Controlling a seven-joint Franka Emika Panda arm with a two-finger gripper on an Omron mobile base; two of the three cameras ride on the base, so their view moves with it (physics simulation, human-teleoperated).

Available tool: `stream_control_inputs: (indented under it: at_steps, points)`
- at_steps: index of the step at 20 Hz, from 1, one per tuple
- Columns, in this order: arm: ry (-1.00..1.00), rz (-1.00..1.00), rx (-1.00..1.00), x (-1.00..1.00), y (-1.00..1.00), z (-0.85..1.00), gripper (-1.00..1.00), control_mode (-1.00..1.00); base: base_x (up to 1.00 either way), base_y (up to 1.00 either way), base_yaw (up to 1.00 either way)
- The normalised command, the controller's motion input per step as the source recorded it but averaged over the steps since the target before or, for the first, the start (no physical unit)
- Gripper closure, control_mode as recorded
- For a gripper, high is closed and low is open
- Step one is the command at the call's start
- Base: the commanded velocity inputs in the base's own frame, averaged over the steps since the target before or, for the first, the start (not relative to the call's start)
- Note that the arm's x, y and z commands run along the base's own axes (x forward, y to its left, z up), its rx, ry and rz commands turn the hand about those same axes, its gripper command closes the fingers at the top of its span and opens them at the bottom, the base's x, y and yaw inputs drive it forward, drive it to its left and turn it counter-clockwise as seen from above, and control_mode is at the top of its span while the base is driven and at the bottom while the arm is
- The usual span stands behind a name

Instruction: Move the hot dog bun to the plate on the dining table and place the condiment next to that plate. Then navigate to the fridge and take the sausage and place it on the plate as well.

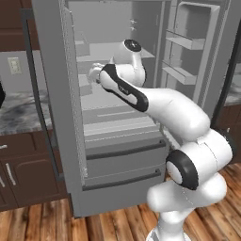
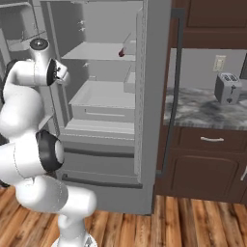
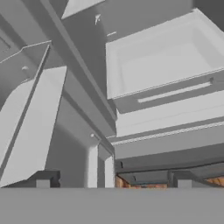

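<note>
The fridge (image 2: 154, 96) stands with its doors swung open, and my arm reaches into its left side. A small dark red sausage (image 2: 121, 53) lies on an upper shelf, at that shelf's right end. My gripper (image 2: 62, 75) hangs lower and to the left of it, well apart from it. In the hand view the gripper (image 3: 113, 181) is open, with its two dark fingertips (image 3: 43, 179) set wide and nothing between them. It faces a white drawer (image 3: 162, 57) and the lower shelves. The bun, plate, condiment and dining table are out of view.
The open door (image 1: 56, 94) stands close on the arm's left, and door bins (image 1: 183, 42) hang on the right door. A toaster (image 2: 226, 88) sits on a marbled counter (image 2: 207, 113) right of the fridge. Brown cabinets (image 1: 23, 174) and a wooden floor (image 2: 193, 222) lie below.
</note>
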Motion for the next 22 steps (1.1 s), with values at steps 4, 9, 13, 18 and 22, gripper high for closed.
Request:
stream_control_inputs:
  at_steps: [4, 9, 13, 18, 22]
  points:
    - [-0.09, 0.0, -0.35, -0.88, -1.0, 0.32, -1.0, -1.0, 0.0, 0.0, 0.0]
    - [0.02, 0.0, -0.3, -1.0, -0.94, -0.04, -1.0, -1.0, 0.0, 0.0, 0.0]
    - [0.08, 0.0, -0.12, -0.99, -0.53, -0.39, -1.0, -1.0, 0.0, 0.0, 0.0]
    - [0.17, 0.0, 0.0, -0.99, -0.07, -0.55, -1.0, -1.0, 0.0, 0.0, 0.0]
    - [0.29, 0.0, 0.0, -0.63, 0.0, -0.32, -1.0, -1.0, 0.0, 0.0, 0.0]
